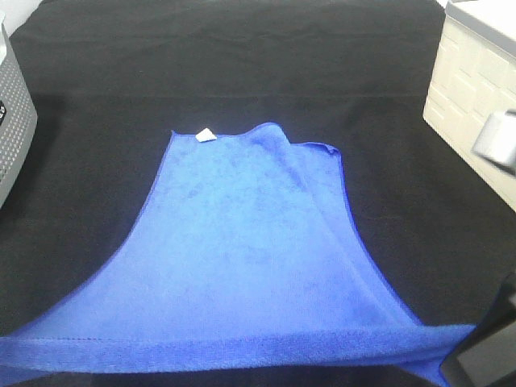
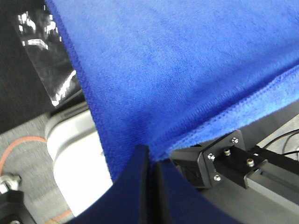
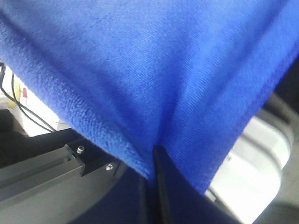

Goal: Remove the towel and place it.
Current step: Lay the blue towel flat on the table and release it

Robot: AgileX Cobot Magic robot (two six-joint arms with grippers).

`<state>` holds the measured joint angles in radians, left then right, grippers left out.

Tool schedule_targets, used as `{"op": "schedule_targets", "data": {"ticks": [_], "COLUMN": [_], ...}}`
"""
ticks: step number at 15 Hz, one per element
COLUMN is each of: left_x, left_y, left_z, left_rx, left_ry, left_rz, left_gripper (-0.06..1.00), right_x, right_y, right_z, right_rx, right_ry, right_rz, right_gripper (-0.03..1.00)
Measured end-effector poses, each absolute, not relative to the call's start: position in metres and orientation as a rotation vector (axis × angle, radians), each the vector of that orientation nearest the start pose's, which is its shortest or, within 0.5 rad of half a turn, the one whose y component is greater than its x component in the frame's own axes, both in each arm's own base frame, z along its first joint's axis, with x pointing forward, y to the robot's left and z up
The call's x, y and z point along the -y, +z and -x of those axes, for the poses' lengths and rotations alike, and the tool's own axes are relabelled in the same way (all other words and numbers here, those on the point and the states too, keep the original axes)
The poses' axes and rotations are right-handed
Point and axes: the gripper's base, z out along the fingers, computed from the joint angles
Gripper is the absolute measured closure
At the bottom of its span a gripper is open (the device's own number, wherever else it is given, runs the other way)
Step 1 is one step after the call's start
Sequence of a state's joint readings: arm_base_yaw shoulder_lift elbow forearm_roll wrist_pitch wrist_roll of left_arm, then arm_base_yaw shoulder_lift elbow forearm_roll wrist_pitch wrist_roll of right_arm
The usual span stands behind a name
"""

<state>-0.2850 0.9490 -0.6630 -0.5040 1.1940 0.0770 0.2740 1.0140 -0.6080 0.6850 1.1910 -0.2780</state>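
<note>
The bright blue towel (image 1: 242, 242) lies spread over the black table cloth (image 1: 242, 64). Its far edge, with a small white tag (image 1: 205, 135), rests on the cloth, and one far corner is folded over. The near edge is pulled taut and raised toward the camera. In the left wrist view my left gripper (image 2: 150, 158) is shut on the towel's (image 2: 177, 70) near left corner. My right gripper (image 3: 152, 151) is shut on the towel (image 3: 154, 70) at the near right corner. Only the right arm's dark body (image 1: 484, 355) shows in the high view.
A grey perforated box (image 1: 12, 105) stands at the table's left edge. A cream panelled cabinet (image 1: 476, 81) stands at the right, with a blurred grey part (image 1: 496, 137) in front of it. Below the table's front edge are a black rail (image 2: 243, 163) and a white base (image 2: 79, 158).
</note>
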Motion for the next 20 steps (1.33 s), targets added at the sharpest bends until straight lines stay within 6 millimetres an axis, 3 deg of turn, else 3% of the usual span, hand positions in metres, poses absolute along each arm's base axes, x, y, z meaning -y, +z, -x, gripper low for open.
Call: {"op": "schedule_targets", "data": {"ticks": [3, 12, 15, 17, 20], "left_x": [0.082, 0.090, 0.095, 0.108, 0.126], "left_y": [0.256, 0.222, 0.220, 0.219, 0.212], "left_z": [-0.130, -0.154, -0.152, -0.143, -0.134], "left_rx": [-3.002, -3.223, -3.235, -3.254, -3.303], "left_ry": [-0.774, -0.765, -0.757, -0.716, -0.649], "left_rz": [-0.256, -0.177, -0.223, -0.366, -0.447], "left_gripper": [0.94, 0.94, 0.94, 0.94, 0.94], "right_x": [-0.089, -0.093, -0.094, -0.091, -0.088], "right_y": [0.243, 0.206, 0.197, 0.194, 0.192], "right_z": [-0.126, -0.148, -0.152, -0.152, -0.152], "right_rx": [-2.988, -3.226, -3.274, -3.295, -3.306], "right_ry": [0.942, 0.915, 0.899, 0.849, 0.796], "right_rz": [0.351, 0.270, 0.284, 0.336, 0.386], "right_gripper": [0.96, 0.96, 0.96, 0.96, 0.96]}}
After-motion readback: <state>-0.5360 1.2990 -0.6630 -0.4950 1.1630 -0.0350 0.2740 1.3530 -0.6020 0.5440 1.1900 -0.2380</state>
